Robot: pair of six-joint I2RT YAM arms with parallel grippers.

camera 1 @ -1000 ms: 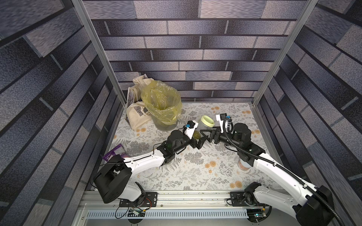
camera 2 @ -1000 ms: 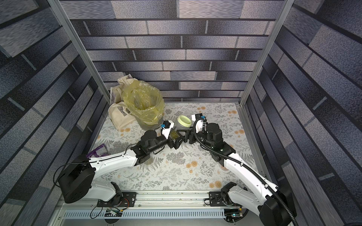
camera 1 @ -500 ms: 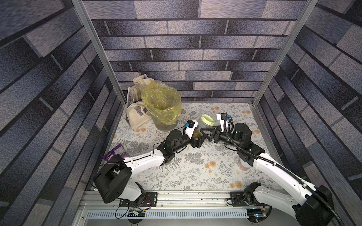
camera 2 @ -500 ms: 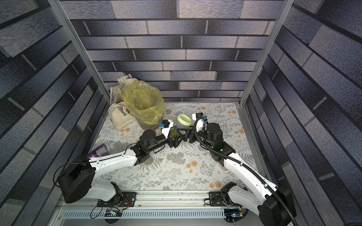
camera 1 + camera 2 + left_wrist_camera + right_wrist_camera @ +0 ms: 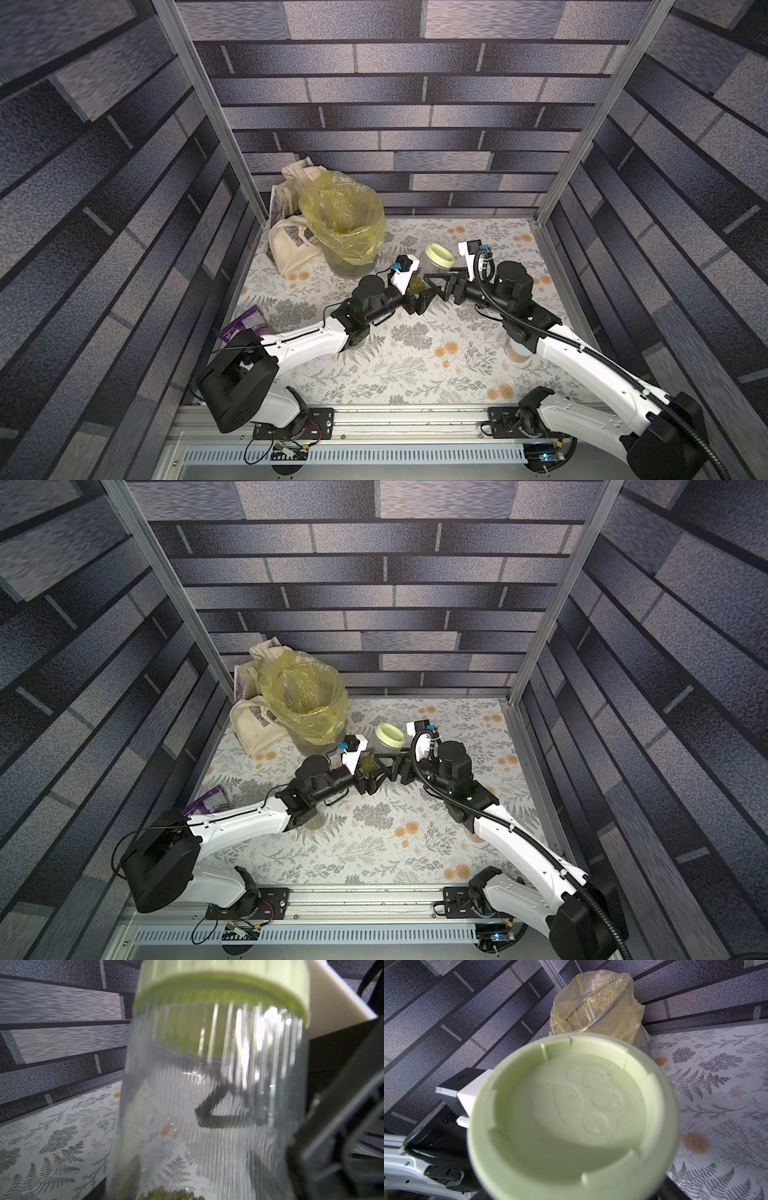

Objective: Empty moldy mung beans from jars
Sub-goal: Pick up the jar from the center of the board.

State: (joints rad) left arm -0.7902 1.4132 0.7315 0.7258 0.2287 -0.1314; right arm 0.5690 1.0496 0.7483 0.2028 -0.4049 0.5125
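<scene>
The wide clear jar (image 5: pixel 434 268) with a pale green lid (image 5: pixel 439 255) is held between both arms in the middle of the table, in both top views. A small heap of mung beans (image 5: pixel 415 284) lies at its low end. My left gripper (image 5: pixel 417 293) is shut on that lower part. My right gripper (image 5: pixel 438 283) is shut on the jar from the opposite side. In the left wrist view the ribbed jar (image 5: pixel 207 1095) fills the frame, beans (image 5: pixel 166 1194) at its base, one right finger showing through the glass. The lid (image 5: pixel 571 1118) fills the right wrist view. The other jars are out of view.
A grey bin lined with a yellow bag (image 5: pixel 345 224) stands at the back left, just behind the left gripper, and shows in the right wrist view (image 5: pixel 598 1003) too. A cream tote bag (image 5: pixel 286 245) leans beside it. A purple packet (image 5: pixel 245 326) lies left. A pinkish can (image 5: pixel 515 353) sits under my right arm.
My left gripper's jaws have narrowed round the jar's lower part. The right gripper, the jar and both arms have hardly moved.
</scene>
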